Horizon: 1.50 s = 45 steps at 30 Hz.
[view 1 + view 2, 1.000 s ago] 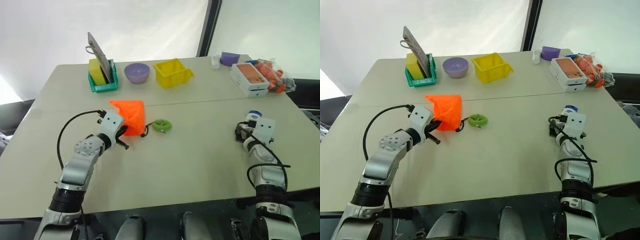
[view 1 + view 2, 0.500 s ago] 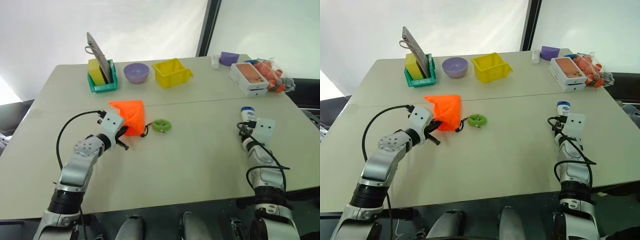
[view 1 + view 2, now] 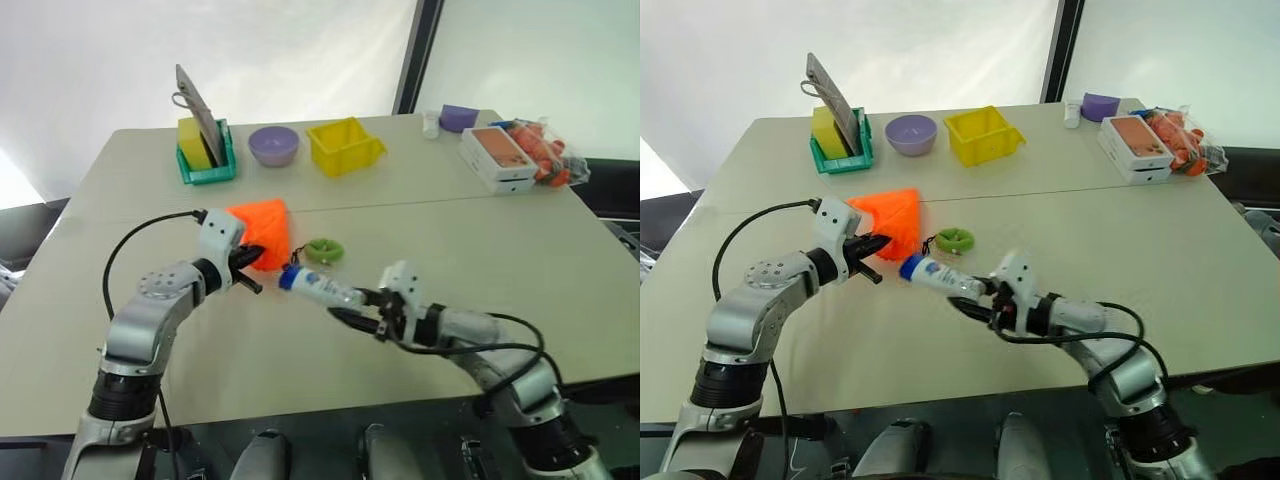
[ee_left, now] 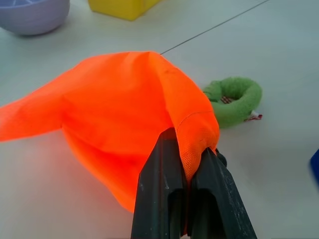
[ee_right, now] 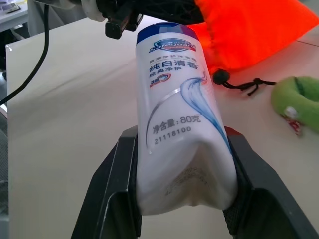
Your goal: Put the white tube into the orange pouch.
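White tube [image 3: 318,287] level, blue cap seemingly toward orange pouch [image 3: 262,229].

The left hand [image 3: 252,262] hides the orange pouch's [image 3: 262,228] near edge; its opening cannot be made out.

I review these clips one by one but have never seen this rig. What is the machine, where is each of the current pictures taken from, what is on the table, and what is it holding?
This is a two-armed humanoid robot. Two pictures come from its head, looking down over the beige table; two come from cameras on its wrists.

The left gripper is shut on an edge of the bright orange fabric pouch, whose cord ends near a green fuzzy ring.

The right gripper clamps the crimped end of the white squeeze tube, blue cap pointing toward the pouch.

Along the far edge stand a teal rack, purple bowl, yellow plastic bin and white box.
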Available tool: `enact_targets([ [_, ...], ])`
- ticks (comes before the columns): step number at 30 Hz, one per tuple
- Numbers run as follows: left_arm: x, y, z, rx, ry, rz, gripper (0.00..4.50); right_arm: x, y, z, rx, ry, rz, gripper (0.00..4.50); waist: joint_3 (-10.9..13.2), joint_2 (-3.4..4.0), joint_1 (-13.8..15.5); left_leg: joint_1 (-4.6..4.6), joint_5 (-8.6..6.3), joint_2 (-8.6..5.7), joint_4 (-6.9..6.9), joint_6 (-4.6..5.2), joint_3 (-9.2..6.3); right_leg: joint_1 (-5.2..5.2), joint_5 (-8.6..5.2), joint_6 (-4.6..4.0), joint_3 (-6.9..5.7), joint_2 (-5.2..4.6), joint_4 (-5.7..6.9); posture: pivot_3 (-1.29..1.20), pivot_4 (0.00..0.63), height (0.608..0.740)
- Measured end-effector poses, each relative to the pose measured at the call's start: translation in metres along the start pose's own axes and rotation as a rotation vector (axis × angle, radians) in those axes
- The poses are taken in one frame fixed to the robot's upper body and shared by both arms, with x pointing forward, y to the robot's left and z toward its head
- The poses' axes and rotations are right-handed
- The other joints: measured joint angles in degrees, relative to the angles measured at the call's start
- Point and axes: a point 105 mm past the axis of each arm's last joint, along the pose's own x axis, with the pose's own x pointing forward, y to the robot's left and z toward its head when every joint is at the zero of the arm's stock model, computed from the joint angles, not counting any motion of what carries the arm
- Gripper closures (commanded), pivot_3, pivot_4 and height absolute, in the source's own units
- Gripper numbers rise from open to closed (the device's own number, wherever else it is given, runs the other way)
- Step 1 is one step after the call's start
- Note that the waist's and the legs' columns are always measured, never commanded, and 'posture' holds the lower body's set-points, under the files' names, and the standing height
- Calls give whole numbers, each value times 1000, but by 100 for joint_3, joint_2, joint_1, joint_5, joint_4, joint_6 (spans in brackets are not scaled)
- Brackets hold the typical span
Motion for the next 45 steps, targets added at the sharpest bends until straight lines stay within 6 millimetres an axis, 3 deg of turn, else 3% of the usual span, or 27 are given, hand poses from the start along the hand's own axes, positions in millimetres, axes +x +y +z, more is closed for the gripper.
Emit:
enact_targets([
  [8, -9, -7, 6, 19, 11, -40, 4500, 27, -11, -10, 28, 25, -62, 2918, -1, -1, 0, -6, 0, 0, -6, 0, -1, -9, 11, 16, 1, 0, -1, 0, 150, 740],
  [24, -12, -41, -3, 49, 74, -183, 4500, 73, -31, 6, 30, 5, -172, 2918, 0, 1, -32, -2, 0, 1, -7, -1, -2, -14, 23, -5, 2, 4, 7, 0, 150, 740],
  [35, -19, -53, -4, 51, 83, -239, 4500, 110, -30, 15, -67, 62, -194, 2918, -1, 2, -47, 0, 1, 1, -11, -1, -3, -16, 26, -11, 6, 8, 10, 0, 150, 740],
  [41, -23, -54, -6, 56, 84, -230, 4500, 119, -28, 18, -162, 89, -176, 2918, -2, 3, -49, 1, 1, 2, -12, -1, -4, -17, 26, -11, 8, 9, 11, 0, 150, 740],
  [45, -29, -55, -9, 42, 93, -249, 4500, 114, -26, 15, -164, 104, -135, 1260, -2, 4, -47, 1, 1, 2, -12, -1, -3, -16, 26, -11, 9, 9, 10, 0, 150, 740],
])
